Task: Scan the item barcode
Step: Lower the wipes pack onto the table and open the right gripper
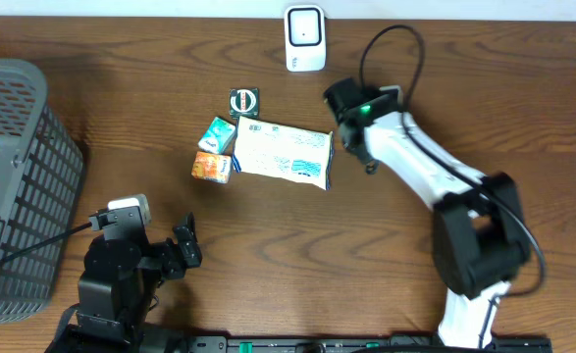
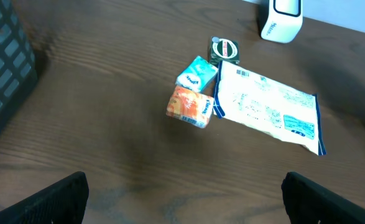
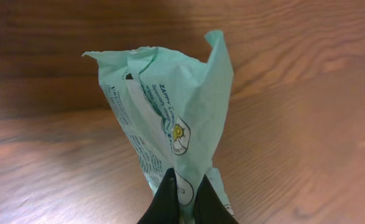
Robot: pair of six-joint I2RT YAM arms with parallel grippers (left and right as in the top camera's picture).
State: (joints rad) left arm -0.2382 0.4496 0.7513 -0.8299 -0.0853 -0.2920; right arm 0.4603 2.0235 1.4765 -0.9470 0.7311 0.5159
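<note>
Overhead view: the packet (image 1: 283, 154) lay flat near the table's middle. It was white with blue print, long side running from 9 to 3 o'clock and tipped slightly down toward 3. In the left wrist view the packet (image 2: 269, 109) showed a blue stripe along its far short end.

Right gripper (image 1: 337, 140) sat beyond the packet's 3 o'clock edge. In the right wrist view the right gripper (image 3: 183, 182) had its two dark fingertips pressed together on a pinch of a separate pale green wrapper. The wrapper (image 3: 170, 106) rose crumpled from that pinch toward 12 o'clock. Clenched, grasping the wrapper's edge.

Touching the packet at its 9 o'clock end were a teal box (image 1: 217, 134) and, just below it, an orange box (image 1: 211, 167). A small dark item with a round label (image 1: 244, 101) sat at the packet's 11 o'clock corner; contact was uncertain.

The scanner (image 1: 305, 39), white and upright, stood at 12 o'clock from the packet, apart from it, near the table's far edge.

Left gripper (image 1: 187, 243) hung at 7 o'clock, well apart from the packet, with its fingers (image 2: 51, 199) spread wide and nothing between them.

The grey mesh basket (image 1: 13, 176) stood at the far 9 o'clock side of the brown wooden table (image 1: 268, 265).
</note>
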